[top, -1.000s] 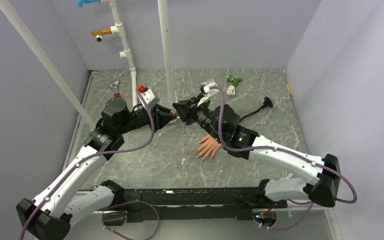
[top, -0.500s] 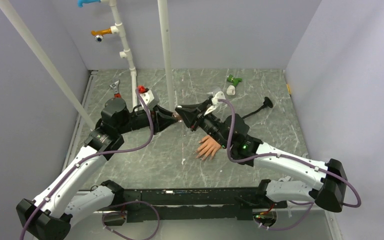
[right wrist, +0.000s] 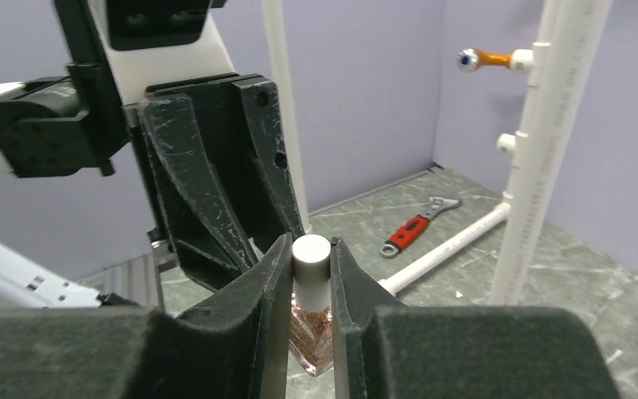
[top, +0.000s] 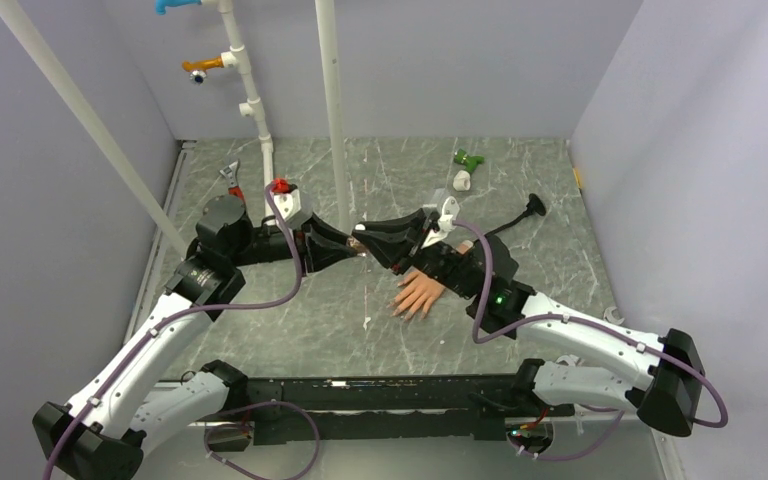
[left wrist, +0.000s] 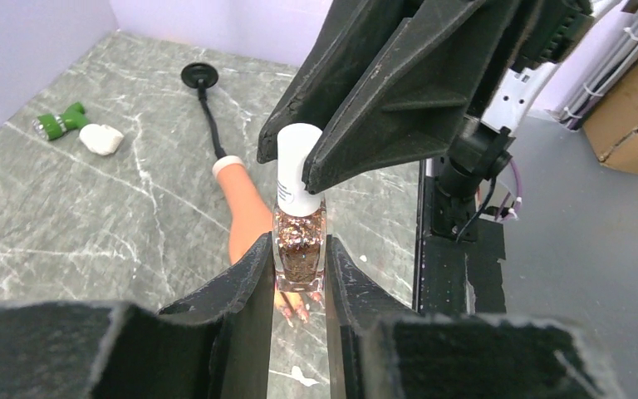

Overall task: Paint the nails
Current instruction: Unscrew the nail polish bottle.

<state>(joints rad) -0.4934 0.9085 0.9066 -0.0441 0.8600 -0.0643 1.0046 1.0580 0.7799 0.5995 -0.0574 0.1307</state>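
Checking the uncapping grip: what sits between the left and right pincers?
A glitter-filled glass polish bottle with white cap; left pincer clamps the glass, right pincer the cap. Both wrist views show it.

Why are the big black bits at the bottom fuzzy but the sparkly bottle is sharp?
Left wrist view: the left end effector blurs at its base, nearest the lens; the glitter bottle it holds is crisp. Right wrist view: same blur on the right end effector, while the white cap is sharp.

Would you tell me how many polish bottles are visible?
1: the polish bottle, held by both jaws left of the mannequin hand; others may be hidden.
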